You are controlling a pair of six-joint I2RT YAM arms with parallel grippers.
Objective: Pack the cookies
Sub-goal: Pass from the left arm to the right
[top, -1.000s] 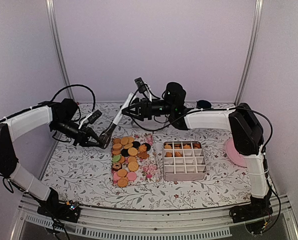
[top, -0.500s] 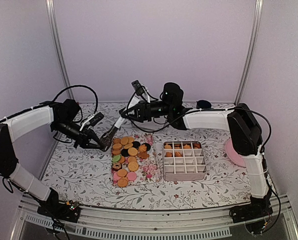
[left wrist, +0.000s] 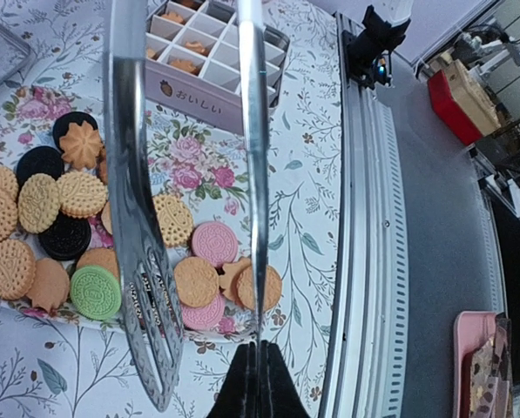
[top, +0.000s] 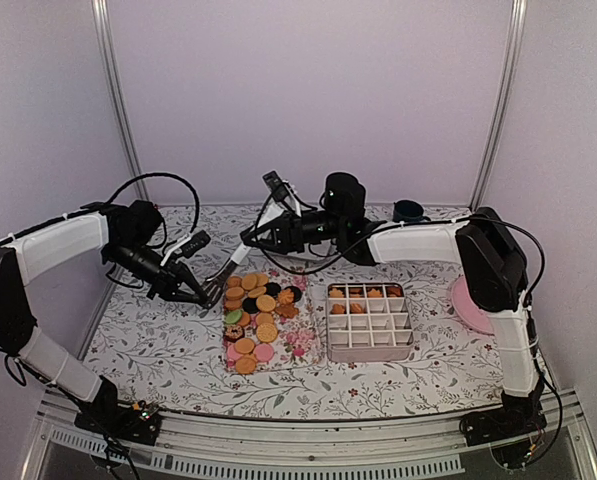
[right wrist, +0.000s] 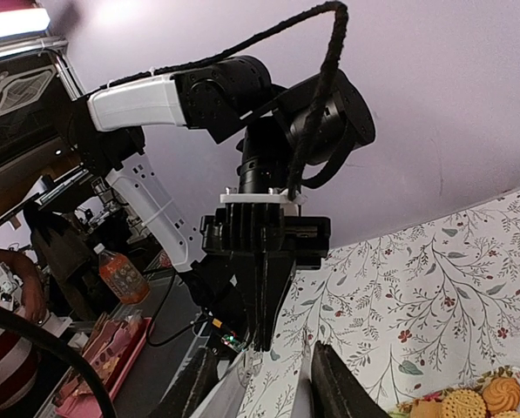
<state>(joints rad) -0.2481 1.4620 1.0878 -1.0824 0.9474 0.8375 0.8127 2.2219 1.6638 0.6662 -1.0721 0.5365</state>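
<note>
The cookies (top: 253, 310) lie in a heap on a floral tray (top: 298, 345); most are orange-golden, a few are dark, pink or green (left wrist: 94, 292). A white divided box (top: 370, 345) stands to the tray's right with a few cookies (top: 363, 293) in its far row. Metal tongs (top: 233, 265) span between both grippers above the tray's far left corner. My left gripper (top: 203, 290) is shut on one tong arm (left wrist: 253, 218) near its tip. My right gripper (top: 246, 243) has its fingers (right wrist: 329, 387) apart, with both tong arms (right wrist: 242, 383) lying against their inner faces.
A pink plate (top: 466, 300) lies at the table's right edge and a dark bowl (top: 410, 209) at the back. The metal base rail (left wrist: 364, 218) runs along the near edge. The box's wall (left wrist: 207, 100) sits just to the right of the tray.
My right gripper has moved down slightly. The left gripper has shifted slightly toward the tray with the tongs.
</note>
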